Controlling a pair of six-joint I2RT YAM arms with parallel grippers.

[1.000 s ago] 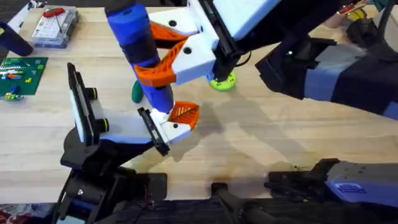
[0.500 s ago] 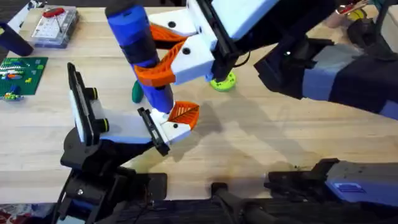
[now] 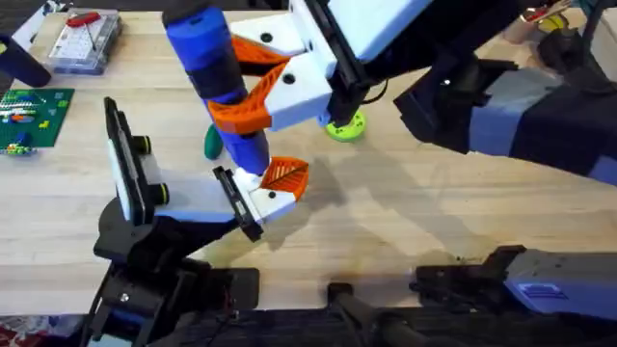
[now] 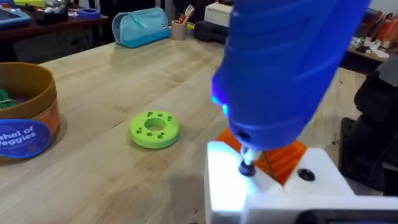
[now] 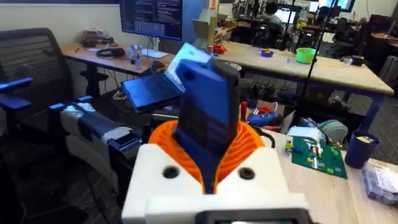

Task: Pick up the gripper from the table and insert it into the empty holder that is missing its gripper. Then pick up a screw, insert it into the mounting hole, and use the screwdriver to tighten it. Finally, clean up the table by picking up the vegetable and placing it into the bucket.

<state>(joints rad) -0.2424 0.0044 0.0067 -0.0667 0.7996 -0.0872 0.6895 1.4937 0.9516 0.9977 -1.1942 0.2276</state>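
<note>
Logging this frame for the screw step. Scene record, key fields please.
phase: screw tightening
screwdriver: upright, tip down on the white gripper
gripper: seated at the end of the holder arm
right end effector: shut on screwdriver
left end effector: pads not visible
vegetable: on table behind the screwdriver, not yet binned
bucket: on table, green pieces inside
green disc: flat on table, apart from bucket

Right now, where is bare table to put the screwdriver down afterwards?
Bare wood lies right of the gripper, below the green disc, and left of the holder below the circuit board. It is crowded around the screwdriver, vegetable and right claw.
</note>
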